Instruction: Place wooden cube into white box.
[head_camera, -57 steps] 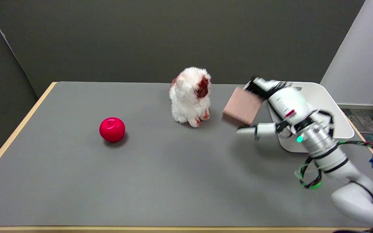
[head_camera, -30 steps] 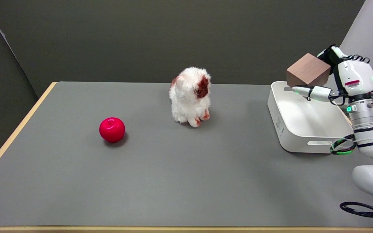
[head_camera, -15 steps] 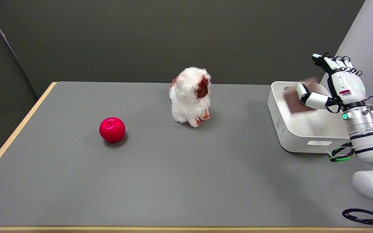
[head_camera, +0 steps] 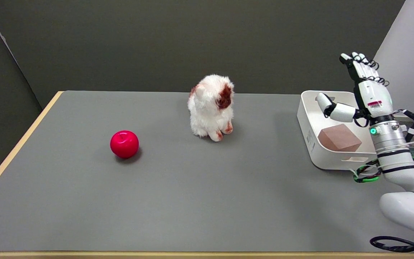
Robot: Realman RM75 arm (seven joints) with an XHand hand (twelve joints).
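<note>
Head view: resting inside the white rectangular plastic box (head_camera: 309,118) now, the brown wooden cube (head_camera: 339,137), sitting near the front wall, turned a little askew, one top face and two sides catching the light. Hovering above the box's far right corner, the right black-and-white robot hand (head_camera: 361,84), released, fingers pointing upward and spread, thumb stretched out to the left over the box, gripping nothing. Clear air showing between hand and cube. Looking done, by the lie of things: cube in the box, hand off it.

Judging the cube as a handling job: appearing solid and rigid, with flat matte faces and crisp edges, so probably giving nothing under pressure and not slipping much; likely of modest weight for its bulk, not fragile. Best taken, should it need taking again, by two opposite side faces, thumb against one and fingers against the other. Worth minding the box's front wall just beside it, leaving little room for fingers on that side.

Standing well apart on the grey surface (head_camera: 192,187): a white and brown plush toy animal (head_camera: 212,107) near the middle, and a glossy red apple (head_camera: 124,144) further left. Neither touching anything else.
</note>
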